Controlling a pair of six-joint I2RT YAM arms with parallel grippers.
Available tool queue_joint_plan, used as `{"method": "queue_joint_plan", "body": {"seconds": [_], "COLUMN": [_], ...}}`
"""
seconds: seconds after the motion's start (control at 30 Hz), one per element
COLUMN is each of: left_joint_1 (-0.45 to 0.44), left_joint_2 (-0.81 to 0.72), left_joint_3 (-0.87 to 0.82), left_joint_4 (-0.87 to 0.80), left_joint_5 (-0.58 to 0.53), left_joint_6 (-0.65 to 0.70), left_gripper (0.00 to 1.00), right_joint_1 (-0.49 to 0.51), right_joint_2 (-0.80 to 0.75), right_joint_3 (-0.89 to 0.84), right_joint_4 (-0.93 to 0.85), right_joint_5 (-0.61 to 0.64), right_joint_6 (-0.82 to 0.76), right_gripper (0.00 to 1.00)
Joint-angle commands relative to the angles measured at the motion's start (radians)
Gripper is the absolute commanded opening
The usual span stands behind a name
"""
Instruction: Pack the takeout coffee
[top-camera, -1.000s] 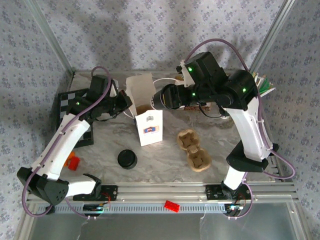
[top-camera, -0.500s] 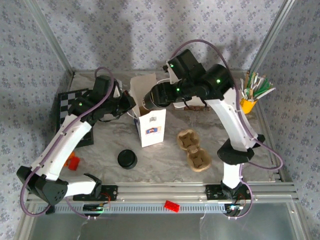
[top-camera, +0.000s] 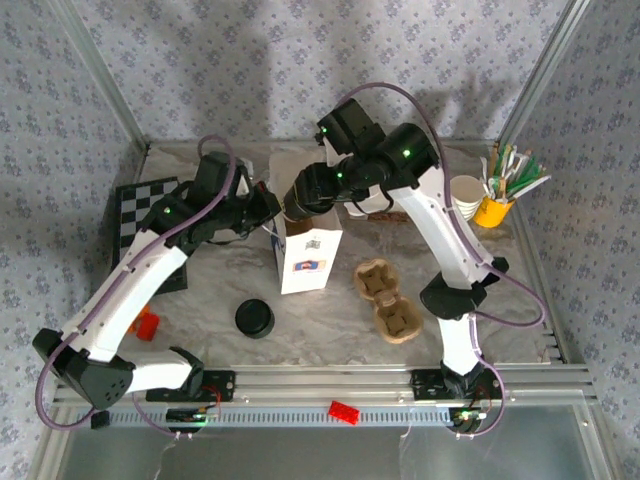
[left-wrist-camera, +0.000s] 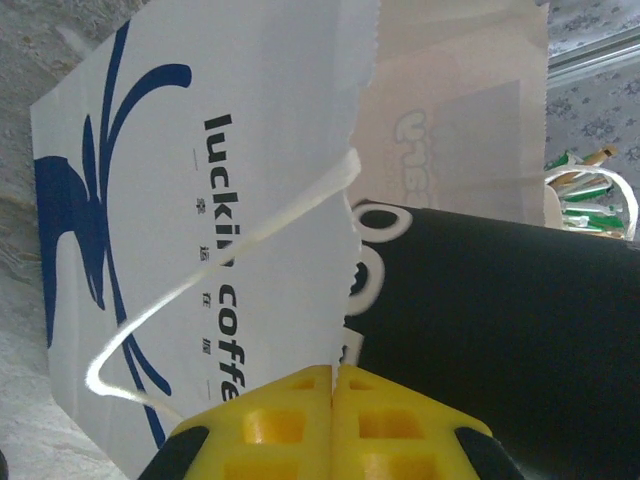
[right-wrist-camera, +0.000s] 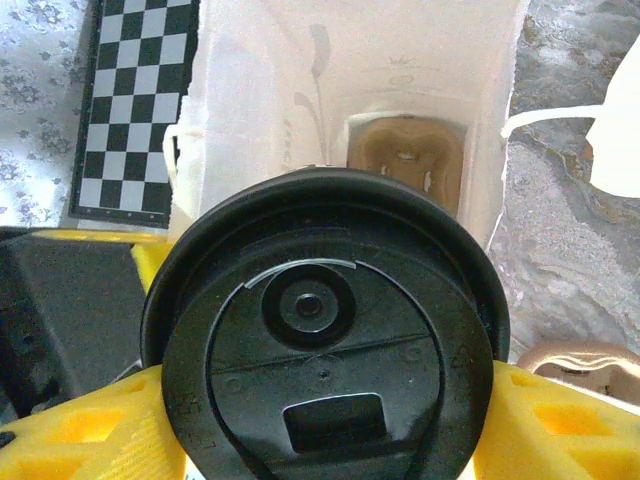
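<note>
The takeout coffee (right-wrist-camera: 325, 370), a cup with a black lid, sits between my right gripper's (right-wrist-camera: 330, 410) yellow fingers (right-wrist-camera: 560, 420), which are shut on its sides. It hangs over the open mouth of the white paper bag (right-wrist-camera: 250, 110). A cardboard cup carrier (right-wrist-camera: 405, 160) lies at the bag's bottom. In the top view the right gripper (top-camera: 298, 205) is above the bag (top-camera: 308, 255). My left gripper (left-wrist-camera: 333, 372) is shut on the bag's torn top edge (left-wrist-camera: 352, 250), and stands at the bag's left (top-camera: 266, 210).
A second cardboard carrier (top-camera: 390, 300) lies on the table right of the bag. A loose black lid (top-camera: 254, 318) sits at front left. A checkerboard (top-camera: 140, 215) is at the left, with stacked white cups (top-camera: 468, 195) and a yellow holder (top-camera: 494, 208) at the right.
My right arm has swung left and carried the coffee over the bag's mouth. The left gripper stays shut on the bag's edge, and the bag has shifted slightly right.
</note>
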Motion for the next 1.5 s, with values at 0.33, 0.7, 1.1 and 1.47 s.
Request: {"method": "queue_joint_plan", "body": {"seconds": [0.33, 0.7, 1.1, 1.47], "left_joint_1": [-0.029, -0.013, 0.007, 0.010], "left_joint_2": [-0.039, -0.071, -0.081, -0.091], "left_joint_3": [-0.026, -0.064, -0.116, -0.128], "left_joint_4": [0.120, 0.132, 0.183, 0.150], "left_joint_5": [-0.031, -0.005, 0.061, 0.023], "left_joint_6": [-0.087, -0.102, -0.133, -0.102], "left_gripper": [0.00, 0.00, 0.00, 0.00], "right_joint_1": [0.045, 0.039, 0.045, 0.064], "right_joint_2": [0.084, 0.120, 0.182, 0.217], "right_joint_3": [0.026, 0.017, -0.001, -0.029], "right_joint_4": [-0.068, -0.124, -0.130, -0.189], "right_joint_5": [0.036, 0.084, 0.068, 0.095], "right_joint_6": [0.034, 0.027, 0.027, 0.029], "right_gripper": [0.64, 0.64, 0.65, 0.65]}}
